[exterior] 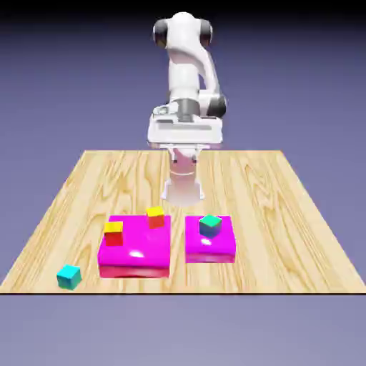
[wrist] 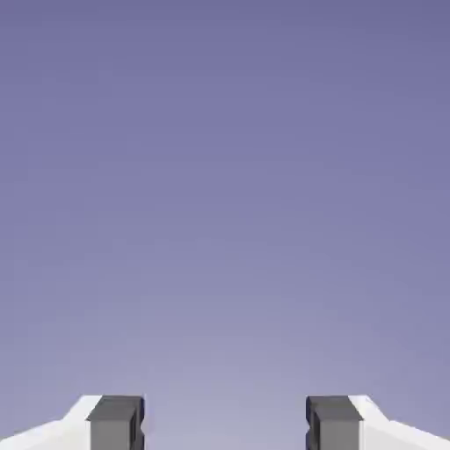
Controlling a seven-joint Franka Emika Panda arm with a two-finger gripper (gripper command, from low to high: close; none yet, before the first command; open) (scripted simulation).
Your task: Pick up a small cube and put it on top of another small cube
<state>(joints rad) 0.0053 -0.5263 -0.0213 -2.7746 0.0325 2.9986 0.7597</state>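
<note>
Open gripper up high, small cyan cube down on the table

You have a broad, pale wooden table (exterior: 264,214) in the exterior view, with your white, jointed robot arm (exterior: 184,68) near its middle. Toward the table's near side, on the exterior view's left, you see the larger magenta block, a glossy, flat-topped slab (exterior: 136,250). It bears two yellow-topped red cubes: one (exterior: 114,234) by its left edge, the other (exterior: 155,218) at its far right corner. Just beside it, to the right, your smaller glossy magenta block (exterior: 210,250) carries a green-topped cube with blue sides (exterior: 209,226) on its top. Your two-finger gripper (wrist: 225,424) is open, its grey fingertips (wrist: 114,431) wide apart against the blue-violet backdrop (wrist: 225,176). Your small, plain cyan-teal cube (exterior: 69,277) rests directly on the wood near the table's near left corner, apart from the larger magenta block.
</note>
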